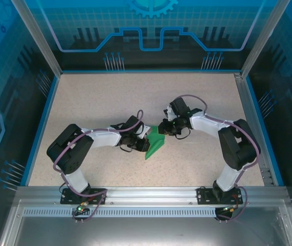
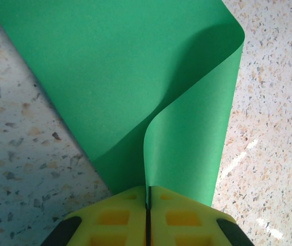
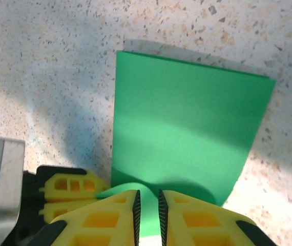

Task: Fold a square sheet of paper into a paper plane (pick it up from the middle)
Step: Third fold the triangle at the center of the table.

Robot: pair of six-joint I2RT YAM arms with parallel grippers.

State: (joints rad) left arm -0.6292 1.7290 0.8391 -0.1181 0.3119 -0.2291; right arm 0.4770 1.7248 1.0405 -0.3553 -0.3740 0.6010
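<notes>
On speckled table [image 1: 110, 97], unmarked green sheet [image 1: 155, 145]

green paper sheet [image 1: 155, 145], doubled over, mid-table

Near the centre of the table [image 1: 110, 102]: the square sheet of paper [image 1: 155, 142], lying between the left gripper [image 1: 145, 139] on its left and the right gripper [image 1: 161, 129] just behind it on the right (only the left one touching the sheet's edge).
</notes>
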